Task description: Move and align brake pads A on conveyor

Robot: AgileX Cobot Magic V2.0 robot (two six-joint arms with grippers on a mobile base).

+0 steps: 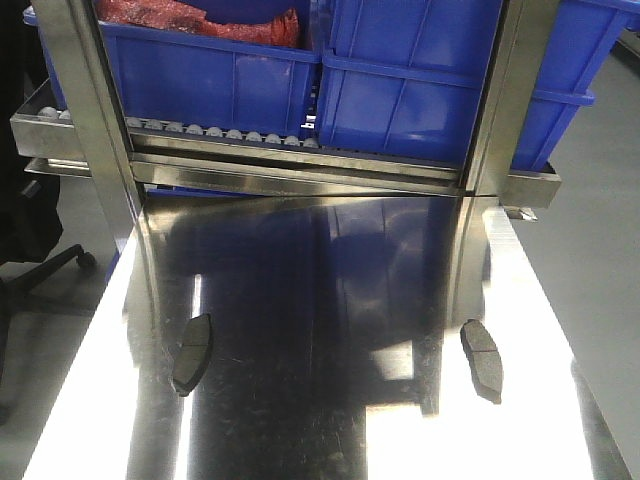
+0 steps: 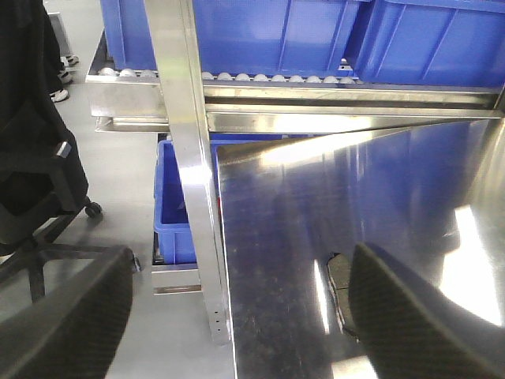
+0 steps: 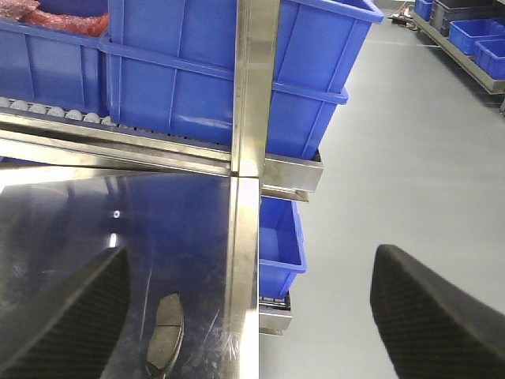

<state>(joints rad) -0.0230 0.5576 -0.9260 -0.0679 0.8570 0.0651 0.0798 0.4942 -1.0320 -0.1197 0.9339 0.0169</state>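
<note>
The left brake pad (image 1: 192, 352) and right brake pad (image 1: 482, 358) lie well apart on the shiny steel table (image 1: 330, 300). The conveyor is in view. Your left gripper (image 2: 241, 260) and right gripper (image 3: 252, 257) are both wide open and empty. Neither pad sits in the middle of its gripper, so I think you should slide over each one first, then go down slowly.

Left hand (image 2: 237, 316) and right hand (image 3: 248, 316): 2 broad, black, rounded fingers (image 2: 63, 324) each, finely cross-hatched.
</note>
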